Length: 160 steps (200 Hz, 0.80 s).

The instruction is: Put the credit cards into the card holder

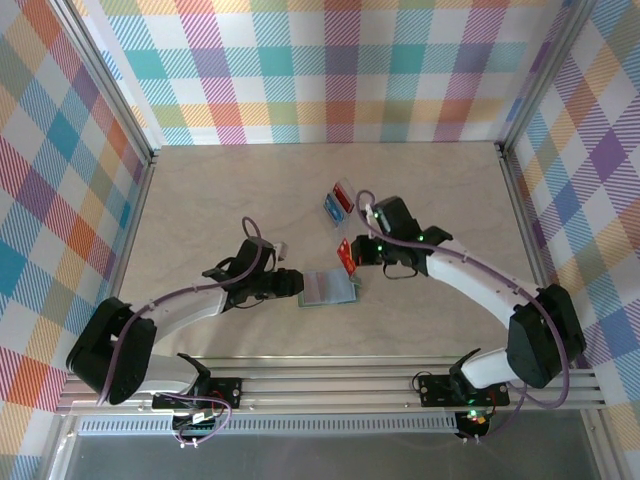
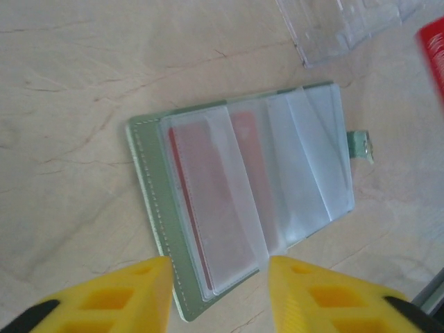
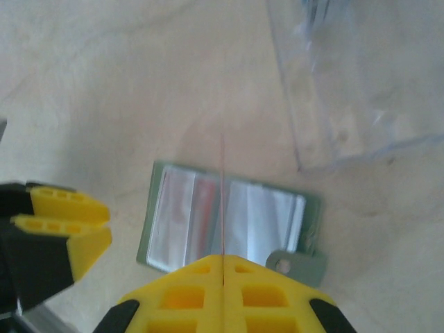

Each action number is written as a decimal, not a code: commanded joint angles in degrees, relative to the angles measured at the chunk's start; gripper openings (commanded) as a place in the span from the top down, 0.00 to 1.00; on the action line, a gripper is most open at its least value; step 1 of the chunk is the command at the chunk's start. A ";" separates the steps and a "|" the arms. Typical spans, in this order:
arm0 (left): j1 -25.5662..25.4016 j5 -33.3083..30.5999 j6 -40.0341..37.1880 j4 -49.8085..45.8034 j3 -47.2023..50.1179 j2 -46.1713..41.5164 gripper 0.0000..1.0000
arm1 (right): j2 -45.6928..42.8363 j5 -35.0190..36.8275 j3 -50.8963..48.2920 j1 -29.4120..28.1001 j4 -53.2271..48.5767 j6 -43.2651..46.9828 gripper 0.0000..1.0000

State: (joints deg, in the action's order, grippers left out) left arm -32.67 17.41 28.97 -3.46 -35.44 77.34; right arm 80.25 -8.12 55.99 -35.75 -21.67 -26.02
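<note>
- Beige marbled table (image 1: 200, 200), plaid walls (image 1: 340, 70).
- Soft green wallet (image 2: 149, 208) lies open mid-table; its frosted pockets (image 2: 208, 208) apparently hold something red.
- Left gripper (image 2: 218, 281): fingers spread at the wallet's edge.
- Right gripper (image 3: 222, 267): pressed onto a thin red card (image 3: 223, 187), edge-on above the wallet.

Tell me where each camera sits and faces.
Top external: above, behind the bases, facing down at the table; left arm, right arm show.
Left wrist: faces down on the open holder; its open jaws straddle its near edge.
Right wrist: faces down past its jaws, shut on a red card, at the holder.
Both wrist views share holder and clear tray.
</note>
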 commanded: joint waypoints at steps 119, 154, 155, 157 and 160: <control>-1.08 -0.42 -1.05 -0.55 -5.43 13.00 0.83 | 10.13 -9.54 -6.42 -1.87 16.49 -3.21 1.00; -1.06 -0.55 -0.60 -1.57 -5.73 14.80 0.85 | 11.69 -9.72 -6.33 -1.87 16.70 -3.07 1.00; -1.07 -0.54 -0.59 -1.60 -5.76 14.83 0.85 | 11.77 -9.72 -6.33 -1.87 16.77 -3.07 1.00; -1.06 -0.54 -0.61 -1.63 -5.77 14.92 0.85 | 11.86 -9.72 -6.26 -1.87 16.82 -3.11 1.00; -1.04 -0.50 -0.51 -1.69 -5.78 15.08 0.85 | 12.03 -9.84 -6.24 -1.87 16.88 -3.08 1.00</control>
State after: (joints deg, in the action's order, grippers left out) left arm -33.30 17.72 28.69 -2.90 -40.01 90.59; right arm 91.09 -16.62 49.52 -37.58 -6.22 -29.58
